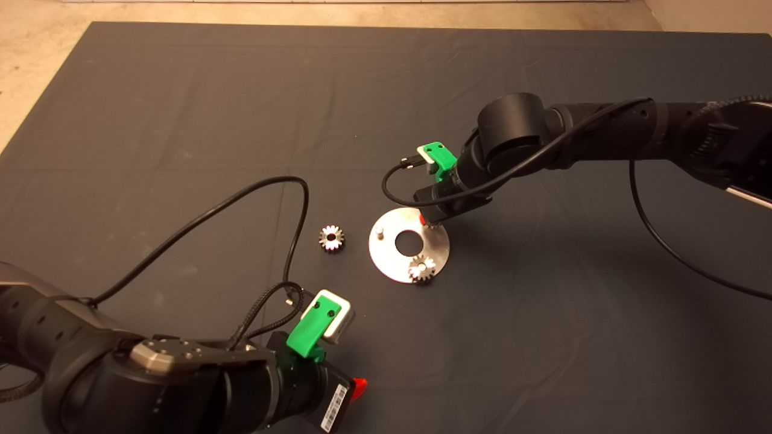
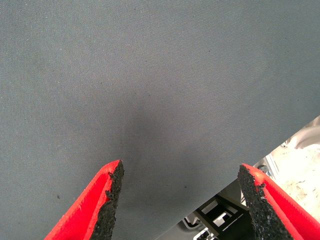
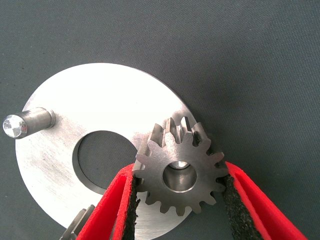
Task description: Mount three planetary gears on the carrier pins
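Looking down, the head view shows the right pincer (image 1: 429, 224) at the disc (image 1: 386, 260) rim, one gear (image 1: 422, 269) seated on it, another gear (image 1: 331, 238) lying loose on the mat (image 1: 181, 120). The left wrist view shows the left pincer (image 2: 180, 195) apart over bare mat. Only the right wrist view reveals a third gear (image 3: 180, 172) clamped over a pin (image 3: 179, 164), beside a bare pin (image 3: 25, 122).

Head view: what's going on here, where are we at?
The right gripper holds a planetary gear between its fingers over a pin at the rim of the carrier disc; the pin shows through the gear's hole. One gear already sits on the disc's near edge, one pin stands bare, and the third gear lies on the mat left of the disc. The left gripper waits open at the lower left.
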Robot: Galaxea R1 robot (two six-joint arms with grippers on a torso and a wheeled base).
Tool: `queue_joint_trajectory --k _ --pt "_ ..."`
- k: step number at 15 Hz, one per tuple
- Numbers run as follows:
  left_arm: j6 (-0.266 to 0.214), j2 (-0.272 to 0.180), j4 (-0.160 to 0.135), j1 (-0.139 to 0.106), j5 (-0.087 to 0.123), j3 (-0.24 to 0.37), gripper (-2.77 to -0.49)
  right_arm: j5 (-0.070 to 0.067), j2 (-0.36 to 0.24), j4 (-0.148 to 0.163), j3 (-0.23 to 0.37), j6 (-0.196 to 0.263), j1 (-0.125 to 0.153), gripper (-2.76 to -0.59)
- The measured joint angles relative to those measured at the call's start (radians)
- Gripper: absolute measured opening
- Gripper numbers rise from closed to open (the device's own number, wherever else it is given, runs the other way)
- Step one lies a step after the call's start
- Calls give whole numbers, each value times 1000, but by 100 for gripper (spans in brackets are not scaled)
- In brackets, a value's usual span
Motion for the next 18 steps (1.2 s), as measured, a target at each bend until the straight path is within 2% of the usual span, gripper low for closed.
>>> queue_joint_trajectory --k 3,8,12,13,15,16,17,18 --pt "0 0 0 -3 0 0 -164 -5 0 1 0 0 0 -218" --pt "0 0 0 -5 0 0 -164 -15 0 1 0 0 0 -178" --pt "0 0 0 -5 0 0 -164 -21 -4 1 0 4 2 -158" --pt "0 0 0 -5 0 0 -164 -23 -6 1 1 4 9 -149" --pt "0 0 0 -5 0 0 -164 -25 -14 1 10 8 54 -147" --pt "0 0 0 -5 0 0 -164 -26 -34 1 32 9 83 -147" --pt "0 -1 0 -5 0 0 -164 -27 -72 1 65 13 96 -147" --pt "0 -4 0 -5 1 0 -164 -34 -105 1 94 20 96 -147"
